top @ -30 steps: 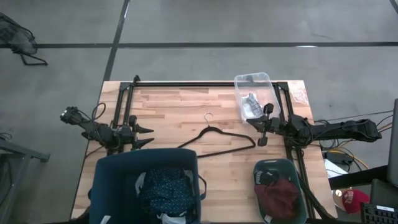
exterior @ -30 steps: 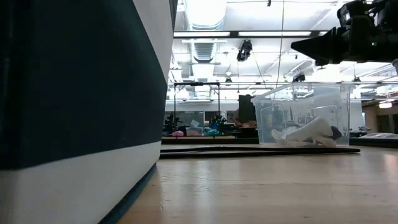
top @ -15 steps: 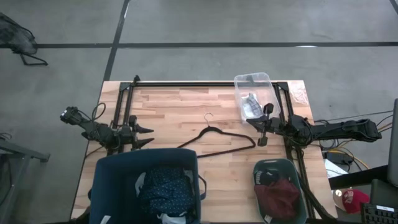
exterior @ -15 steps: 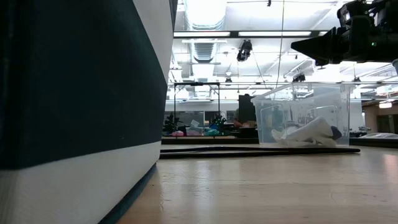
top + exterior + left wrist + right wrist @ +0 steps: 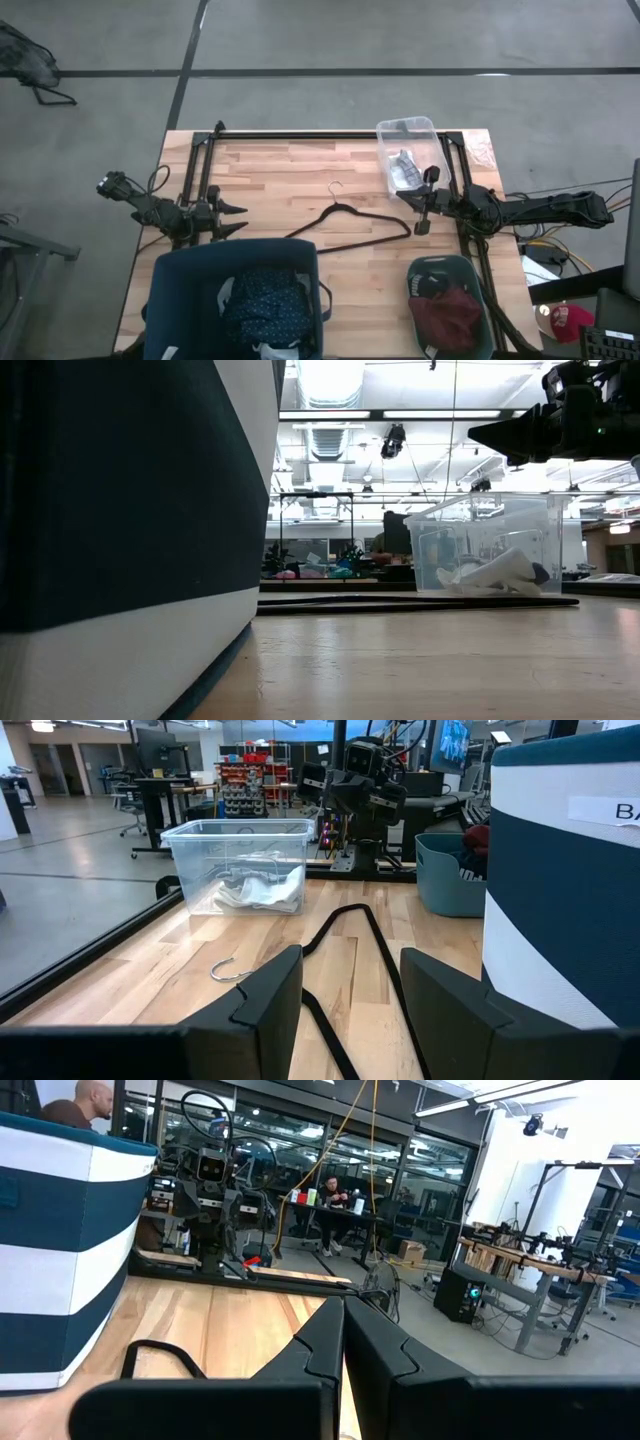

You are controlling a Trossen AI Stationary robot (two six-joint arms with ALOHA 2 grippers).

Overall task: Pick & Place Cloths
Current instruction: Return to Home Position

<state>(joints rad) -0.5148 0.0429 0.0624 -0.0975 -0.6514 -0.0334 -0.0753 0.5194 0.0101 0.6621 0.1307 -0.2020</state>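
Navy dotted shirt (image 5: 265,300) lay heaped in the big blue bin (image 5: 165,290) at the near left of the table (image 5: 280,170), seen from above, with a scrap of pale cloth showing at its edge. The maroon piece (image 5: 450,318) and a black printed garment (image 5: 428,287) filled the small teal tub (image 5: 472,268) at the near right. The socks (image 5: 404,165) sat in the clear box (image 5: 405,128) at the far right. Only the wire hanger (image 5: 350,222) lay on the bare wood, so the sorting looked finished. The left gripper (image 5: 240,218) sat at the left edge just behind the bin. The right gripper (image 5: 410,200) sat at the right edge beside the clear box. Both were held still well above the table, which I judged a parked pose rather than a reach.

From table height, the bin's wall filled the left of the picture. The socks showed through the box, and the right arm hung above it, touching nothing.

The left wrist camera showed its own fingers (image 5: 270,995) spread apart with nothing between them, and the hanger's hook on the wood beyond.

The right wrist camera showed its fingers (image 5: 320,1340) pressed together and empty, with the striped bin off to one side. With no cloth lying loose, neither gripper had reason to hold anything.
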